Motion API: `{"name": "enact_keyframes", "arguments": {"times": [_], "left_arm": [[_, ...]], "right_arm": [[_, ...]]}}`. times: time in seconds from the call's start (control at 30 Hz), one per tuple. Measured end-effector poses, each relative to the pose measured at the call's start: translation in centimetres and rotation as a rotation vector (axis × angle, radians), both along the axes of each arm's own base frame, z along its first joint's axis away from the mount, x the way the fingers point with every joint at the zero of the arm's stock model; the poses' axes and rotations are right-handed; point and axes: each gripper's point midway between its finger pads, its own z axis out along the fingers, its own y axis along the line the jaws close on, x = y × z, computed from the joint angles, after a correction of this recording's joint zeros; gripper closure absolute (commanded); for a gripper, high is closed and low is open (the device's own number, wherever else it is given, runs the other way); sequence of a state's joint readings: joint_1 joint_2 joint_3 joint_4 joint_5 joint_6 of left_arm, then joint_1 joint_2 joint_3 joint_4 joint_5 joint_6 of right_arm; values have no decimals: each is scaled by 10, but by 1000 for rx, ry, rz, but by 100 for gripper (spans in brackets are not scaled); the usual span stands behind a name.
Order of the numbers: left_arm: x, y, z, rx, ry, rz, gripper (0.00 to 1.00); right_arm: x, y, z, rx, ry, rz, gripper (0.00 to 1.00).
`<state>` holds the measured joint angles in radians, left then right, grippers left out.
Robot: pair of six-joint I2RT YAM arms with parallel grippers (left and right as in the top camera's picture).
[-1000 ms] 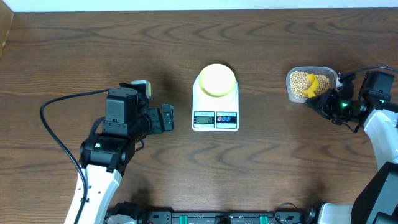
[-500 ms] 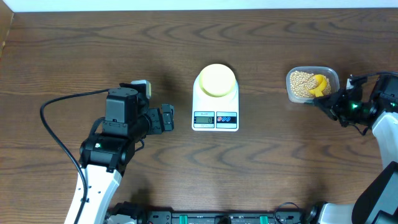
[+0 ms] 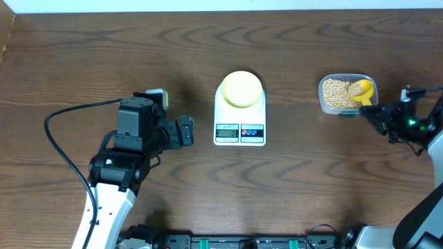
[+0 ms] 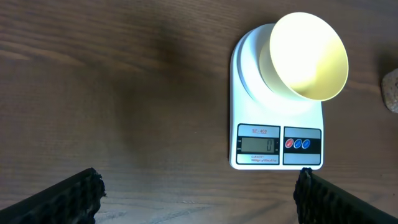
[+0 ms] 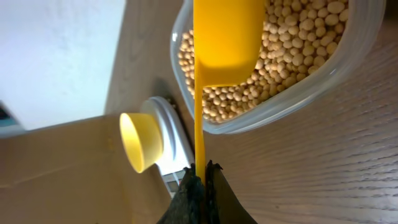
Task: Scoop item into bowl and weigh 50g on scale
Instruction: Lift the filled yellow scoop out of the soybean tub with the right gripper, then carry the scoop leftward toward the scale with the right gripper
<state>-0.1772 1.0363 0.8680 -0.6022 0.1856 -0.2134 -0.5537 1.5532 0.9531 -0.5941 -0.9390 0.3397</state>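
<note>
**Right arm.** The right gripper (image 5: 200, 169) has its jaws pressed together on the end of the thin handle of a yellow scoop (image 5: 225, 43). The handle runs straight out from the fingertips. The cup of the scoop sits over the near right part of a clear plastic tub (image 5: 292, 102), with its underside toward the wrist camera. The beans (image 5: 298, 43) fill the tub as a loose tan heap directly beyond and around the cup. The cup carries some, but it cannot be told whether it touches those in the tub. The tub stands at the right of the table (image 3: 104, 55), well apart from the scale (image 3: 239, 119).

**Left arm.** The left gripper (image 4: 199, 190) has its jaws spread wide, one fingertip at each lower corner of the wrist view, with only bare wood between them. The gripper holds nothing. It points at the scale from the left, near but not touching.

**Centre.** The scale lies flat, with its display at the front edge reading zero. The pale-yellow bowl (image 4: 308, 56) stands upright on the round platform at the far end of the scale. No beans show in the bowl.
</note>
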Motion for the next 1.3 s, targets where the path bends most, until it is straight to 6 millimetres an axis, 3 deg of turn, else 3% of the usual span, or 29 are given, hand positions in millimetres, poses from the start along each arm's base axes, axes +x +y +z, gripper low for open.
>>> {"name": "enact_keyframes", "arguments": {"times": [0.9, 1.3], "left_arm": [[0, 0, 0, 0, 0, 0, 0], [0, 0, 0, 0, 0, 0, 0]], "right_arm": [[-3, 26, 45, 256, -155, 101, 99], [-5, 65, 55, 321, -160, 221, 99]]}}
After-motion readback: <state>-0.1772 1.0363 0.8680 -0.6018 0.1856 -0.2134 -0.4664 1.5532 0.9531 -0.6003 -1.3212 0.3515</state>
